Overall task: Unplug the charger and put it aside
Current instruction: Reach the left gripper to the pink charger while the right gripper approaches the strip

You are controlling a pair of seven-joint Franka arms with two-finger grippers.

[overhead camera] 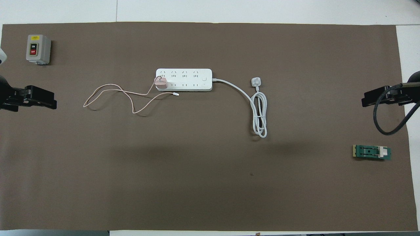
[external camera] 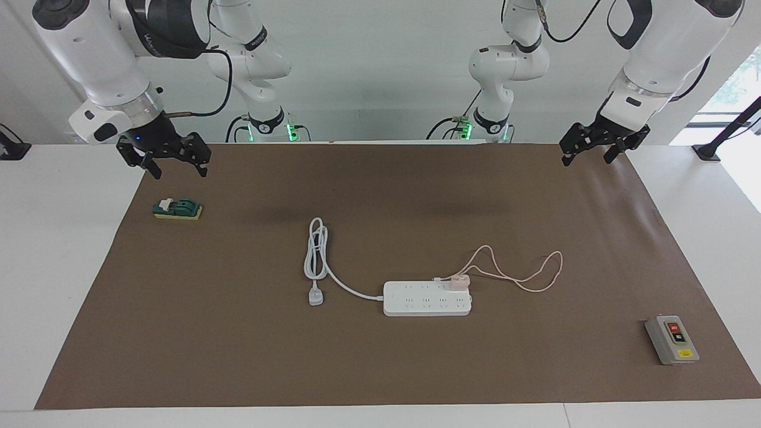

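- Landmark: power strip (external camera: 427,298), mid-mat on the brown mat (external camera: 380,368), with bare mat all around it.
- Green switch block (external camera: 177,208) sits nearer the robots than the strip, toward the right arm's end.
- Charger (external camera: 459,282) is plugged into the strip's end socket at the left arm's end, its pink cable (external camera: 523,279) looping off the same way.
- White plug (external camera: 315,296) and coiled cord lie off the strip's other end.
- Grey switch box (external camera: 672,339) sits farther than the strip, labelled ON/OFF.
- Left gripper (external camera: 594,156) hangs over the mat edge, fingers spread, holding nothing.
- Right gripper (external camera: 176,169) hangs over the mat edge near the green block, fingers spread.
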